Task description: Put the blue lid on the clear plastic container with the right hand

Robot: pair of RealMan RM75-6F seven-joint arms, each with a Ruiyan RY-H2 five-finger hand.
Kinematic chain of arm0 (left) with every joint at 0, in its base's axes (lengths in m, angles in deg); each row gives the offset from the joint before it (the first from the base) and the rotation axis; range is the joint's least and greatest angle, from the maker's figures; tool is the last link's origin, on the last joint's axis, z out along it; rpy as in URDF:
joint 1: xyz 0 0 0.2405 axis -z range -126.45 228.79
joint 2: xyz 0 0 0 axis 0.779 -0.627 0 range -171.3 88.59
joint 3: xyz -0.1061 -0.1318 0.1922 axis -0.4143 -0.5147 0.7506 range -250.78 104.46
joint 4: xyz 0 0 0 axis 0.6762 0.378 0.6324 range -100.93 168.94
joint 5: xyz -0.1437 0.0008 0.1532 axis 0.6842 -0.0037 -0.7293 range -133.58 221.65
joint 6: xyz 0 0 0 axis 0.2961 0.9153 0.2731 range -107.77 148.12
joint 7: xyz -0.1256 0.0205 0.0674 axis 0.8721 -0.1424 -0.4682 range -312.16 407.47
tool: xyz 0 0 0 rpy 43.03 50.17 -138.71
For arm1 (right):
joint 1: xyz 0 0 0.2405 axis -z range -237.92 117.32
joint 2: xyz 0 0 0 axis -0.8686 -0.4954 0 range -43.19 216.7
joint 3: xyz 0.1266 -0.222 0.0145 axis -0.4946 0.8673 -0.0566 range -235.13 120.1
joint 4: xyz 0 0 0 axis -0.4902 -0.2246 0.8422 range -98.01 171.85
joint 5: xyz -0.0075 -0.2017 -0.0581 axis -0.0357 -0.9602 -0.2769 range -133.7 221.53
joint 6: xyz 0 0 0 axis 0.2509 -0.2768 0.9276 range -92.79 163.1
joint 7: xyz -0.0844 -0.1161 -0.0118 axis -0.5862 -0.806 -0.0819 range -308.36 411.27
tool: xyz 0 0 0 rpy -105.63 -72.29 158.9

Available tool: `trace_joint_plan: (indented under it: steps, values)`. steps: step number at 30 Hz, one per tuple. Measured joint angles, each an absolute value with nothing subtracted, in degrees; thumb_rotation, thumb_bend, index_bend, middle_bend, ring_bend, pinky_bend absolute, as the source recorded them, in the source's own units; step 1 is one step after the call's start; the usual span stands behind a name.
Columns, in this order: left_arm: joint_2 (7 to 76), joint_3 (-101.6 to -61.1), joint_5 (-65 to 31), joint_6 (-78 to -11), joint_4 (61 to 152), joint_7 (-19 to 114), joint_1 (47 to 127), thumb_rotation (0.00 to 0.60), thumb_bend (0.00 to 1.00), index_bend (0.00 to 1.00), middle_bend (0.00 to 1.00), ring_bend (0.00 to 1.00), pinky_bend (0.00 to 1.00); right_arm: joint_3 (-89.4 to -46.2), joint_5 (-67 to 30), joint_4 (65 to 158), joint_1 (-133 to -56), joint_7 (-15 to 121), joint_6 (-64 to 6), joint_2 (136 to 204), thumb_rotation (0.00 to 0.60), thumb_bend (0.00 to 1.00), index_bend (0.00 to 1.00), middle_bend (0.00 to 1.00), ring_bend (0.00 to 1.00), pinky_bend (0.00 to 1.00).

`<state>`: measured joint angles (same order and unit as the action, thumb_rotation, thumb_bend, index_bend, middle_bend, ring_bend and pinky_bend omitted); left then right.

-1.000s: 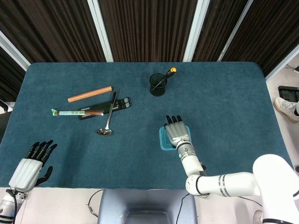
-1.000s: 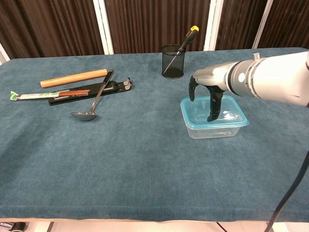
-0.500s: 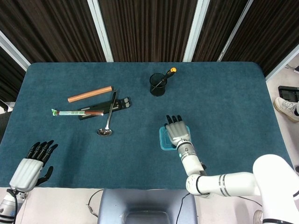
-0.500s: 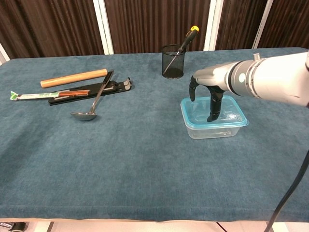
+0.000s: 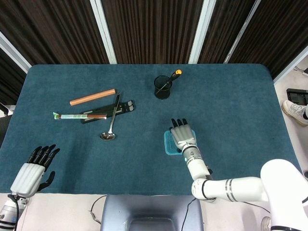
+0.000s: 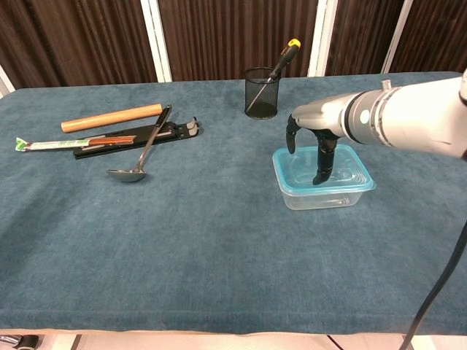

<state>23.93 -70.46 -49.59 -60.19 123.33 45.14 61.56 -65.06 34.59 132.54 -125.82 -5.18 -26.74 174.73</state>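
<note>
Blue lid (image 6: 288, 179): seated on the clear plastic container (image 6: 325, 195), its rim showing all round the top edge; the pair stands on the teal table cloth (image 6: 219, 248) right of centre, toward the near side. Right hand (image 6: 315, 149): palm down over the lid, dark fingers (image 6: 322, 162) hanging toward its top, one fingertip at or just above the surface; whether it actually touches cannot be told; it grasps nothing and the fingers are apart. In the head view the same right hand (image 5: 183, 135) covers most of the lid (image 5: 168, 144), leaving the left edge visible. Left hand (image 5: 33, 169): near-left corner of the table, fingers stretched out and spread, holding nothing; seen in the head view only. Black mesh pen cup (image 6: 262, 92): far centre, upright, with a screwdriver (image 6: 281, 62) with a yellow and black handle leaning out to the right. Wooden rod (image 6: 112, 117): far left, lying flat. Green-ended packet of chopsticks (image 6: 73, 142): just near the rod, lying across a flat black case (image 6: 157, 134). Metal ladle (image 6: 136, 166): bowl toward the near side, handle running far-right over the black case.
</note>
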Motion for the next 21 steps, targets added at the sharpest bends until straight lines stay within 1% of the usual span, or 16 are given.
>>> trace_joint_plan:
  steps: [21]
  values:
    - [23.96, -70.51, -49.36, -59.97, 123.37, 45.06, 61.69, 0.600, 0.50, 0.00, 0.00, 0.00, 0.04, -64.05, 34.52, 131.28, -125.90, -5.43, -25.91, 175.38, 0.600, 0.21, 0.44, 0.08, 0.00, 0.02]
